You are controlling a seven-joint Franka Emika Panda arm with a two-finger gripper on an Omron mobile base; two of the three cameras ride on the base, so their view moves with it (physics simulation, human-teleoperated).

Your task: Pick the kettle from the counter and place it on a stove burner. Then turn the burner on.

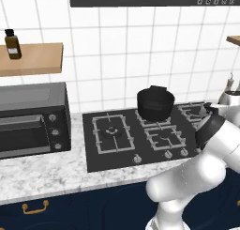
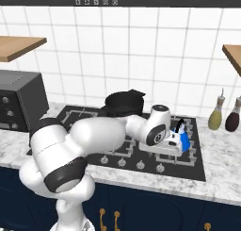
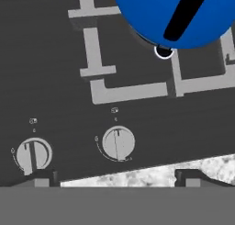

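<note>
- The kettle [image 3: 176, 10], a smooth, rounded bright-blue body crossed by a black handle, is seen resting on the pale grate bars of the matte black stove [image 3: 69, 104].
- In the right base view the kettle [image 2: 183, 140] is set on a right-hand burner, just beside the white hand.
- Two round grey knobs [image 3: 118, 143] are shown in front of the kettle, with the marbled desk [image 3: 151, 176] edge beyond them.
- The black lidded pot [image 1: 155, 103] is placed on a rear burner.
- The jaws [image 3: 117, 182] are spread apart, gripping nothing.

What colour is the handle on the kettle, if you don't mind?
Black, across the bright-blue kettle; clearest in the hand view.
</note>
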